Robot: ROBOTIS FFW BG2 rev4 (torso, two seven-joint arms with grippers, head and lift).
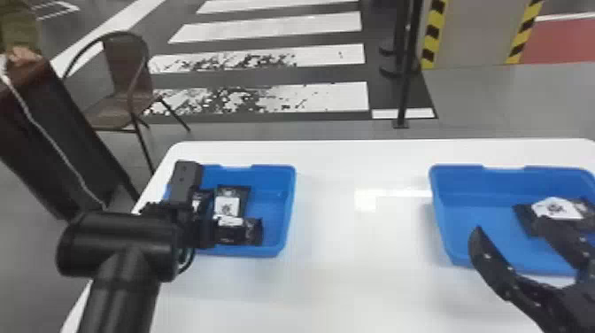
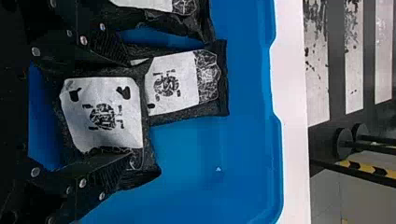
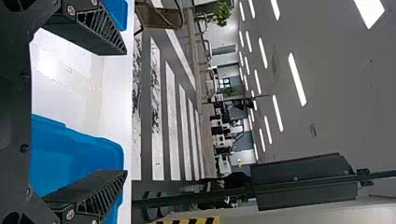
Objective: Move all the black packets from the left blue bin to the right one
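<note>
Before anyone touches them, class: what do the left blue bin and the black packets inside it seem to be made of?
Left blue bin: probably moulded plastic, smooth with a faint sheen; the rounded rim and even colour suggest it.
Black packets: likely flexible film, plastic or foil, given the crinkled, light-catching end. Their white labels could be paper.

Two blue bins [image 1: 285, 208] stand on one white counter [image 1: 345, 279], one at the left and one at the right. The left bin has three black packets [image 2: 180, 84] in view; the right bin has at least one packet [image 1: 555, 207], possibly more. There are two grippers, a left gripper [image 1: 206, 226] and a right gripper [image 1: 511, 226]. Beyond the counter is one brown chair [image 1: 127, 66]. The right wrist view shows two green plants [image 3: 222, 14].
</note>
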